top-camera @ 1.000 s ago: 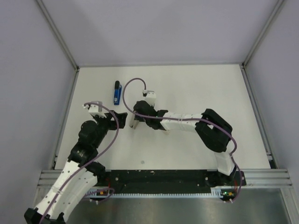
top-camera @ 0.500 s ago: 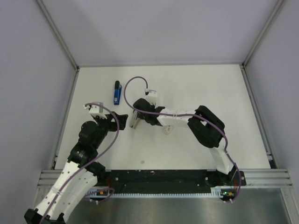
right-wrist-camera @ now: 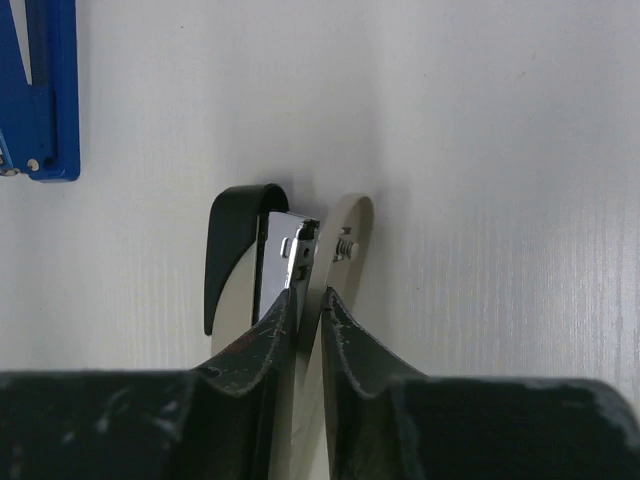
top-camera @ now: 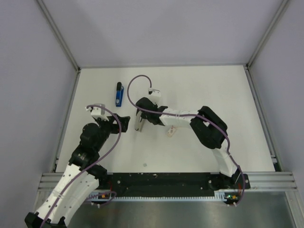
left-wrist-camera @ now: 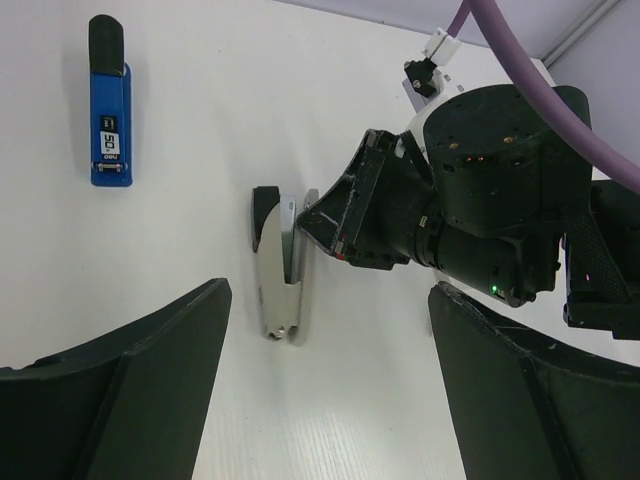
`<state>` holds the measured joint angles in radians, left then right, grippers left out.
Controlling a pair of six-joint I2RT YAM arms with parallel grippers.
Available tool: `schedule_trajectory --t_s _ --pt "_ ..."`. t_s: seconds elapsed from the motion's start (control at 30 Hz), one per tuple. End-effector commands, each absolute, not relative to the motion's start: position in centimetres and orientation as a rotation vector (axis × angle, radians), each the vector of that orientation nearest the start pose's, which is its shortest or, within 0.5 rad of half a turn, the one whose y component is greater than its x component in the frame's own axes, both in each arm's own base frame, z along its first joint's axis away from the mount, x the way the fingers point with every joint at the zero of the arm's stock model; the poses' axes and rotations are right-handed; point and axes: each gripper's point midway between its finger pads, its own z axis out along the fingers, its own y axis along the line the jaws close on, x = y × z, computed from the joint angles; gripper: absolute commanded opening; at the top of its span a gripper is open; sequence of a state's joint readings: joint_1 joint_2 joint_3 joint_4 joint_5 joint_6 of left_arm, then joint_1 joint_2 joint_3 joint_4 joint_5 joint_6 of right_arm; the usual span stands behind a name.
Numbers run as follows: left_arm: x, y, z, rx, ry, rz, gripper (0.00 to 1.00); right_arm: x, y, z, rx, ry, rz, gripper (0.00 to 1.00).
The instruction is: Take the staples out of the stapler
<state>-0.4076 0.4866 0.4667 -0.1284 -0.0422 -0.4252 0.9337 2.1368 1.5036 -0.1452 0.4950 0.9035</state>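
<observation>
**Two staplers, right end effector at the beige one**

Nearest the arm bases, we found the left end effector (left-wrist-camera: 330, 290) spread wide and empty above the table (top-camera: 204, 90). Two staplers (top-camera: 119, 96) lay on the table. The beige one (left-wrist-camera: 280, 270) lay just ahead, long axis running near to far, black cap pointing away from the bases. The right end effector (right-wrist-camera: 310, 305) sat on it just short of that cap, fingers drawn almost together; whether they pinched the beige stapler we could not tell. Farther off to the left, well apart, the blue stapler (left-wrist-camera: 109, 125) lay roughly parallel, black end also pointing away.
</observation>
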Motion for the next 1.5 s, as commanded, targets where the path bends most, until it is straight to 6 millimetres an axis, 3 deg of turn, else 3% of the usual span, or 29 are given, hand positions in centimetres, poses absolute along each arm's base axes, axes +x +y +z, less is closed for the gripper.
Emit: schedule_trajectory --t_s 0.0,0.1,0.27,0.5,0.8,0.9,1.2,1.47 --pt "25.0 -11.9 22.1 -0.036 1.730 -0.580 0.86 37.7 41.0 5.0 0.203 2.260 0.393 0.10" --pt "25.0 -12.0 22.1 -0.037 1.731 -0.583 0.86 37.7 41.1 4.9 0.197 2.267 0.402 0.00" --pt "25.0 -12.6 22.1 -0.010 1.730 -0.614 0.95 37.4 40.5 4.9 0.194 2.266 0.407 0.00" --pt "24.6 -13.7 22.2 0.012 1.738 -0.682 0.89 37.1 39.0 8.3 0.160 2.184 0.459 0.00" --pt "24.0 -15.3 22.5 0.011 1.744 -0.809 0.86 34.7 36.1 14.2 0.113 2.046 0.568 0.00" --pt "23.4 -16.1 22.3 0.010 1.750 -0.879 0.86 33.8 34.8 17.2 0.092 1.981 0.608 0.00" --pt "21.5 -19.2 25.2 0.053 1.676 -1.172 0.86 30.2 32.4 24.9 -0.054 1.835 0.736 0.00" --pt "20.0 -20.4 28.5 0.002 1.568 -1.420 0.89 26.5 30.4 31.6 -0.147 1.679 0.875 0.00"
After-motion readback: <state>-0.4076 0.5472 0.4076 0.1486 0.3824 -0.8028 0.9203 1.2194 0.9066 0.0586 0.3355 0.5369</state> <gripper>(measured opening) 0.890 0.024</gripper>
